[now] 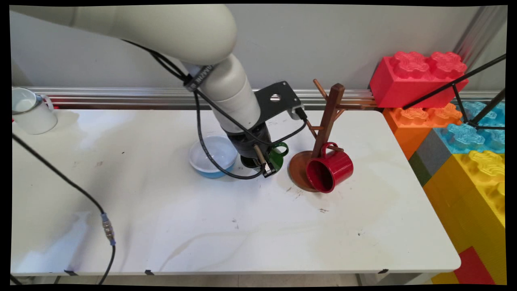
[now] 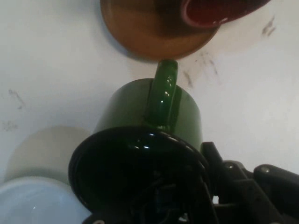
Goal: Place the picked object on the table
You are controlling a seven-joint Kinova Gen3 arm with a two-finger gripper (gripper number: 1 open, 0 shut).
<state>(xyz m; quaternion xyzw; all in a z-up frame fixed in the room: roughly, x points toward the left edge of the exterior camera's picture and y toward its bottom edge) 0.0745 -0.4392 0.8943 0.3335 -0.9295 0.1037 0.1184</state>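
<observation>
A dark green mug (image 1: 278, 157) hangs tilted in my gripper (image 1: 260, 161), just right of a light blue bowl (image 1: 213, 157). In the hand view the green mug (image 2: 154, 112) fills the middle, its dark mouth toward the camera and its handle pointing at the wooden base. My gripper (image 2: 205, 186) is shut on the mug's rim at the lower right, one finger outside the wall and the other hidden inside. A wooden mug tree (image 1: 329, 117) stands close on the right, with a red mug (image 1: 329, 169) hanging low over its round base (image 2: 149, 28).
A white mug (image 1: 30, 111) stands at the table's far left corner. Big toy bricks in red (image 1: 420, 76), orange, blue and yellow are stacked beside the table's right edge. A black cable (image 1: 80, 194) crosses the left side of the table. The bowl's rim (image 2: 32, 200) shows lower left.
</observation>
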